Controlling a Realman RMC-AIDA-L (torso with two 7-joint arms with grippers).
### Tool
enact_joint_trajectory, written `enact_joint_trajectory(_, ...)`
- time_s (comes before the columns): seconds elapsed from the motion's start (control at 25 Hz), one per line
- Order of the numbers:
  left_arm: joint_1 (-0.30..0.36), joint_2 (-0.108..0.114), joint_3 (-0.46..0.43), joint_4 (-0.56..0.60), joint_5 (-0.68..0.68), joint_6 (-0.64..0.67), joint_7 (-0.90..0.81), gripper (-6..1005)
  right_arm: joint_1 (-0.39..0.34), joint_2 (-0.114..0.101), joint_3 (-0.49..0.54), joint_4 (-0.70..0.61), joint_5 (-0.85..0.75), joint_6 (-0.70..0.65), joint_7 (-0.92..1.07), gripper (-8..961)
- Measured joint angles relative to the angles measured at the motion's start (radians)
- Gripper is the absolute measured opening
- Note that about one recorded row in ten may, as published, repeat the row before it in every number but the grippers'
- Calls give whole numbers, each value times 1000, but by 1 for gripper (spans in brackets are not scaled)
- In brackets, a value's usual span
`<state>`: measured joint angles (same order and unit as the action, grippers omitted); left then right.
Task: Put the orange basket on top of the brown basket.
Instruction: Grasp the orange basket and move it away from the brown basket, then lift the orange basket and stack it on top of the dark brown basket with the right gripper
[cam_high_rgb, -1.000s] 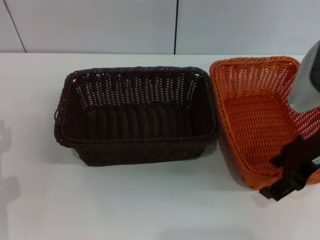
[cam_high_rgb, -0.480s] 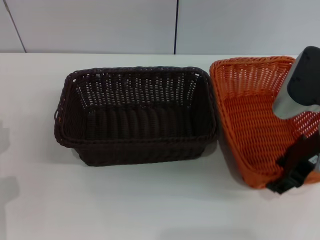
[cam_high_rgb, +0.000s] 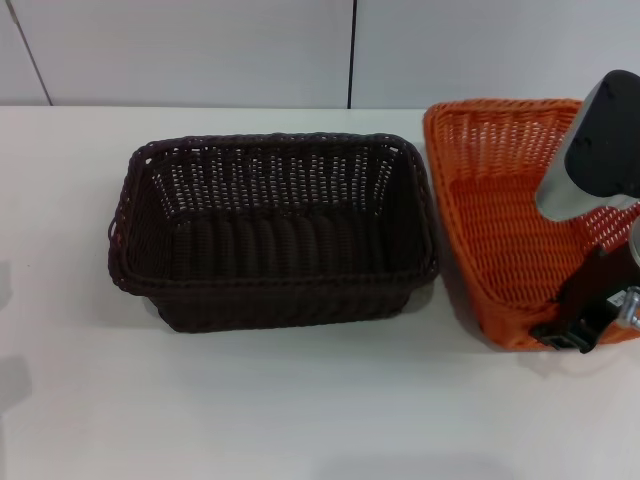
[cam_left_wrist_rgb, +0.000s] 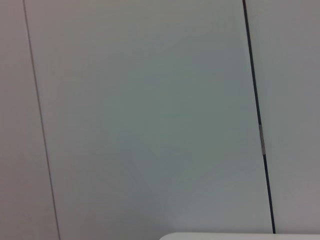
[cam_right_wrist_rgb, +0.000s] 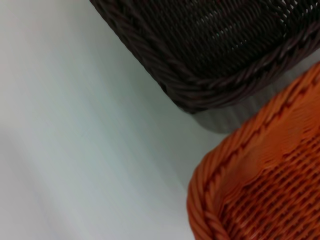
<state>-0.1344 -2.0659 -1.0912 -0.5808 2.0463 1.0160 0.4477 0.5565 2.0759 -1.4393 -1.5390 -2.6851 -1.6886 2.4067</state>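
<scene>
Currently the orange basket (cam_high_rgb: 500, 225) sits at the right side of the desk (cam_high_rgb: 300, 400), tilted: its near side is raised where the right gripper (cam_high_rgb: 585, 320) has it, the far rim higher in the head view than the brown basket's rim. Nothing is inside it, only bare weave on floor and walls.

The right gripper's dark fingers (cam_high_rgb: 598, 290) straddle the near rim left of its middle, one part inside the basket, the other outside, clamped on the rim as far as the head view shows. The arm's grey and black forearm (cam_high_rgb: 600, 150) crosses over the basket's right wall.

The brown basket (cam_high_rgb: 275, 235) stands flat on the desk, just left of the orange one, long side facing the camera. Nothing is in it either. Head view shows the two rims close, a narrow gap between them; the right wrist view shows the orange basket's braided corner (cam_right_wrist_rgb: 235, 165) near the brown basket's corner (cam_right_wrist_rgb: 200, 85), with a strip of desk (cam_right_wrist_rgb: 75, 125) and shadow between, so apart, not touching.

The left gripper is not in view; the left wrist view shows only a pale panelled wall (cam_left_wrist_rgb: 150, 115) with dark seams and a sliver of the desk edge (cam_left_wrist_rgb: 240, 236).
</scene>
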Motion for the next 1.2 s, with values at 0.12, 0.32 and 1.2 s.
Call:
enact_joint_trajectory(0.12, -2, 0, 0, 9, 0, 1, -11, 712, -1, 0, -3, 0, 0, 8, 15, 272)
enact_joint_trajectory(0.32, -4, 1, -1, 15, 4, 5, -18, 712, -6, 1, -4, -23, 0, 15, 43, 185)
enact_joint_trajectory(1.2, -14, 1, 4, 36, 1, 6, -27, 712, 66, -3, -102, -337, -68, 136, -27, 137)
